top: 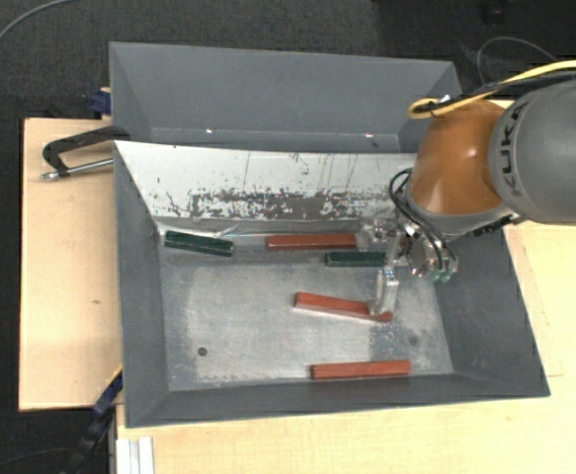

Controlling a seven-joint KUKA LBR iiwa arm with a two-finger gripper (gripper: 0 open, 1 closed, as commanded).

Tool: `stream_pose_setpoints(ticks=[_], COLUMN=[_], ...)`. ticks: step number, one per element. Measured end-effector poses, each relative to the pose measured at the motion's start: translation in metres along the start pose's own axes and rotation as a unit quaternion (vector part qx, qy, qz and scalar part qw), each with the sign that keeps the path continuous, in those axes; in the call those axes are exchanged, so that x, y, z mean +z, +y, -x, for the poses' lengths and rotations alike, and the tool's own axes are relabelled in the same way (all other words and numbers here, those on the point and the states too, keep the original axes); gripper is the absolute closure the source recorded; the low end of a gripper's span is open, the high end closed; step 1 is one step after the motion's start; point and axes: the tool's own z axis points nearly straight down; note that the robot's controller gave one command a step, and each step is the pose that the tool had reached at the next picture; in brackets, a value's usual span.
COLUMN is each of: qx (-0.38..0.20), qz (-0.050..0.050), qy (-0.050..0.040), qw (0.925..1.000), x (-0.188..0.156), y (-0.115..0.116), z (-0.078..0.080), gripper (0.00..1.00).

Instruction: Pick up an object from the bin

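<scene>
Front red bar point(360, 369) lies clear by near wall. Fingers point(386, 292) at right end of mid red bar point(332, 305); open/closed can't tell. Risk: end grab, bar pivots & drops.

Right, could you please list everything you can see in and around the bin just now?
bin: one, grey metal
back red-brown bar: one, along the back wall
middle red-brown bar: one, mid-floor, slightly tilted, right end below the gripper
front red-brown bar: one, along the front wall
left green bar: one, dark green, back left
right green bar: one, dark green, just in front of the back red-brown bar
dark spot: one, front-left floor, too small to identify
gripper: one, metal, right of centre
arm: one, grey with orange cover, from the right
</scene>
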Motion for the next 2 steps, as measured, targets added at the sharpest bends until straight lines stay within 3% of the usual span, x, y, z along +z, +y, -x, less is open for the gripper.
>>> stream_pose_setpoints(ticks=[1, 2], qx=[0.002, 0.016], qz=[-0.002, -0.002], qy=[-0.0033, -0.0093], qw=[1.0000, 0.9998], x=[-0.004, -0.118], y=[-0.004, -0.006], z=[0.002, -0.013], gripper=[1.00, 1.00])
